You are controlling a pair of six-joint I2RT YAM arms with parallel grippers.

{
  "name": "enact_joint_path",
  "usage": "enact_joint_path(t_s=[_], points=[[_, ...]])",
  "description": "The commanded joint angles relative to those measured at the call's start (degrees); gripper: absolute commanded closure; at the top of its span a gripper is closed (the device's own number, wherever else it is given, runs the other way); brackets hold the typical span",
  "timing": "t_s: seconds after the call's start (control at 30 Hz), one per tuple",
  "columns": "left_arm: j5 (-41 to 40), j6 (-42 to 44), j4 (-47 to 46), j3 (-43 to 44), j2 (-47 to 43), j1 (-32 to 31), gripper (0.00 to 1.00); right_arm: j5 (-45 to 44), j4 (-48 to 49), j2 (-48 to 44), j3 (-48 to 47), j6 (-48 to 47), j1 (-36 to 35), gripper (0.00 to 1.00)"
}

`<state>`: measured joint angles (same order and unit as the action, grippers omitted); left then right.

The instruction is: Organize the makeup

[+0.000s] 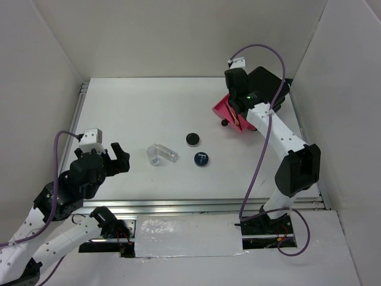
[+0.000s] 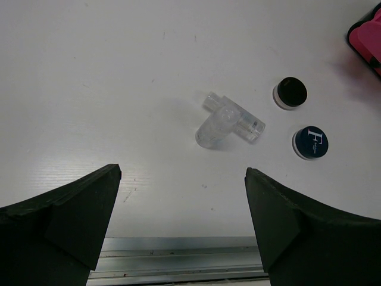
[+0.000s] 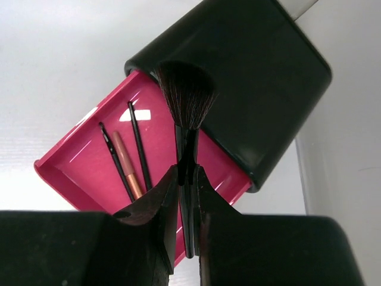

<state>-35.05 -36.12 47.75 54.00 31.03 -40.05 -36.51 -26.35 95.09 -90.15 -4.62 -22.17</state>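
My right gripper is shut on the handle of a black fan brush, which hangs over the open pink drawer. In that drawer lie two thin black pencils and an orange-tipped stick. On the table rest a black round compact, a dark-blue compact with a white mark, and a clear vial and tube lying together. My left gripper stands open at the near left, short of the vial, with nothing between its fingers.
The black box that holds the pink drawer stands at the back right, close to the right wall. White walls enclose the table on three sides. A metal rail runs along the near edge.
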Motion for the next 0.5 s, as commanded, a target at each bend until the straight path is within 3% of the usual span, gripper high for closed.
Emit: enact_joint_path(t_s=[0.0, 0.23, 0.33, 0.47], points=[[-0.2, 0.8, -2.0, 0.3, 0.4, -0.4, 0.01, 1.3, 4.3, 0.5, 0.7, 0.3, -0.1, 0.98], [-0.4, 0.8, -2.0, 0.2, 0.3, -0.4, 0.01, 2.2, 1.5, 1.1, 1.0, 4.5, -0.1, 0.86], [-0.5, 0.7, -2.0, 0.2, 0.3, -0.4, 0.01, 2.1, 1.9, 0.6, 2.7, 6.9, -0.1, 0.72], [-0.5, 0.6, -2.0, 0.3, 0.3, -0.4, 0.01, 1.0, 0.7, 1.5, 2.2, 7.6, -0.2, 0.45]])
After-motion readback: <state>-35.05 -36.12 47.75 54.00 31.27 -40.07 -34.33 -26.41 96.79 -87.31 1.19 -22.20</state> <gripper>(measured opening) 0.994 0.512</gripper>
